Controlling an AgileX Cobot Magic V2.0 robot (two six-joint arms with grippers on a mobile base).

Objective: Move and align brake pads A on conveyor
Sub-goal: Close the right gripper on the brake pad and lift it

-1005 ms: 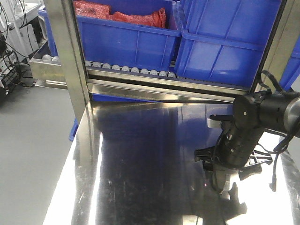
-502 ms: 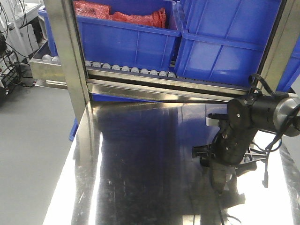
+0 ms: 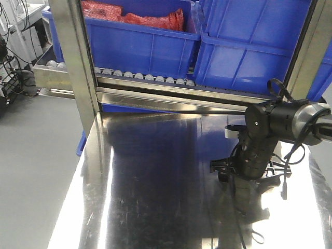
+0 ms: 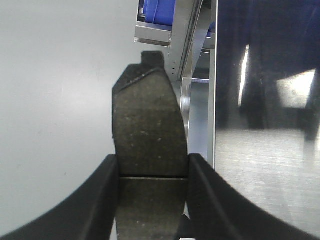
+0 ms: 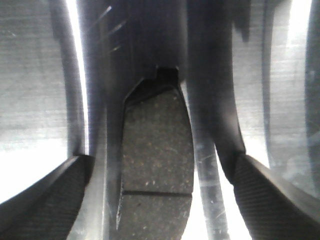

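Observation:
In the left wrist view, my left gripper (image 4: 152, 165) is shut on a dark-grey curved brake pad (image 4: 147, 120), both fingers pressed against its sides at the groove. It hangs over grey floor beside the steel table's edge (image 4: 214, 125). In the right wrist view, a second brake pad (image 5: 157, 145) lies flat on the shiny steel table (image 5: 35, 100). My right gripper (image 5: 160, 165) is open and straddles it, with a gap on each side. From the front, the right gripper (image 3: 246, 181) points down at the table and that pad shows between its fingers. The conveyor is out of view.
Blue bins (image 3: 140, 41) stand on a roller rack (image 3: 150, 78) behind the table, one holding red mesh (image 3: 135, 15). A steel upright (image 3: 78, 62) rises at the table's back left corner. Grey floor (image 3: 36, 166) lies beyond the table's left edge.
The right arm has shifted left and a little farther back over the steel table, still pointing down. Nothing else in the front view has moved.

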